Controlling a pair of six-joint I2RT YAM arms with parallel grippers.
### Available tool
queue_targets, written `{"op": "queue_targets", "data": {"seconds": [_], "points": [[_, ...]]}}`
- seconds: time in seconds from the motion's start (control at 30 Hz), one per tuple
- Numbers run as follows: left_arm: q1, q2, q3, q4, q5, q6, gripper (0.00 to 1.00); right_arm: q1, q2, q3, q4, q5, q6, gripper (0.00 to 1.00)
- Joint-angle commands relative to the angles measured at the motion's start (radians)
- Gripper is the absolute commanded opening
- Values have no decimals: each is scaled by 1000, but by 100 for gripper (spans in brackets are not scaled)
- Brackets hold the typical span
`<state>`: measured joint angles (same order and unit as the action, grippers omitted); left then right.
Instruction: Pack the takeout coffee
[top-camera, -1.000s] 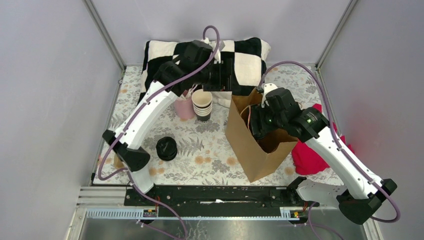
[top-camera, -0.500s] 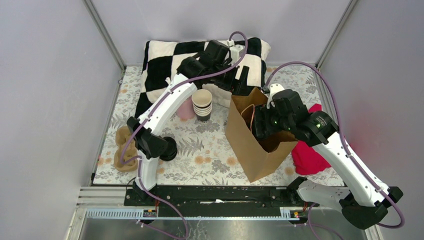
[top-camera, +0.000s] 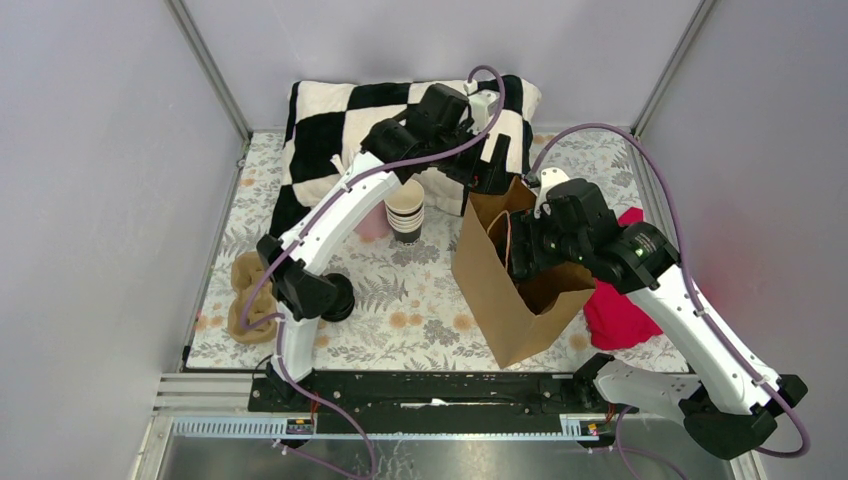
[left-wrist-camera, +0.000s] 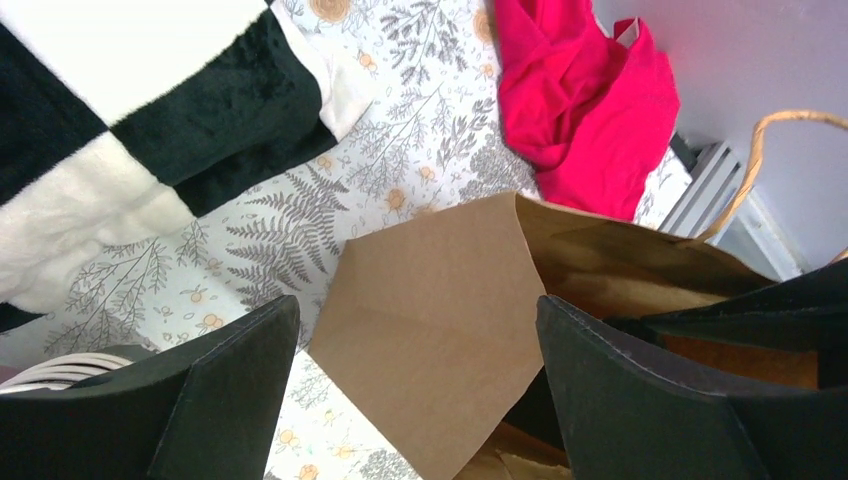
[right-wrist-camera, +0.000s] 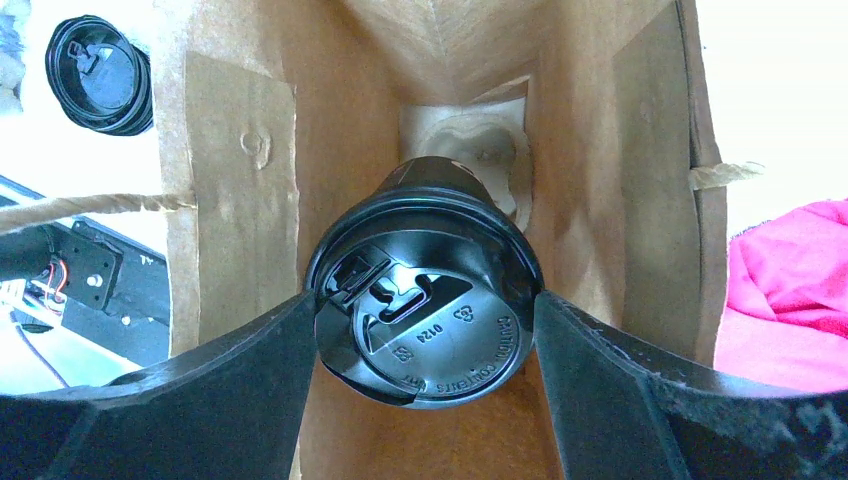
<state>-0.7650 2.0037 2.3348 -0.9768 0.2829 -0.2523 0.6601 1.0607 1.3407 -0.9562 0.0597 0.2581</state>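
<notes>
The takeout coffee (right-wrist-camera: 440, 335) shows in the right wrist view as a black cup with a black lid, hanging upright inside the brown paper bag (right-wrist-camera: 240, 150). My right gripper (right-wrist-camera: 425, 300) is shut on the lid's rim, one finger on each side. In the top view my right gripper (top-camera: 528, 262) sits in the bag's (top-camera: 490, 290) open mouth and hides the cup. My left gripper (top-camera: 488, 165) is open and empty at the bag's far rim. In the left wrist view the bag's folded flap (left-wrist-camera: 440, 310) lies between the spread fingers of my left gripper (left-wrist-camera: 415, 300).
A stack of lidless cups (top-camera: 405, 210) and a pink cup (top-camera: 370, 222) stand left of the bag. A stack of black lids (top-camera: 335, 297) lies nearer the front. A red cloth (top-camera: 620, 305) lies right of the bag. A checkered pillow (top-camera: 330, 110) is at the back.
My left arm moved slightly right and down, near the bag's far rim. My right gripper stayed in the bag's mouth, still holding the cup.
</notes>
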Motion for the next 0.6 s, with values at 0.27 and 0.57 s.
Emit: {"op": "queue_targets", "data": {"seconds": [0.27,0.57], "points": [[-46,-78,0,103,18,-19,83,4,-36,-10,20,-13,4,82],[-91,-28,30,33,-139,68,72,4,-36,-6,11,-7,3,82]]}}
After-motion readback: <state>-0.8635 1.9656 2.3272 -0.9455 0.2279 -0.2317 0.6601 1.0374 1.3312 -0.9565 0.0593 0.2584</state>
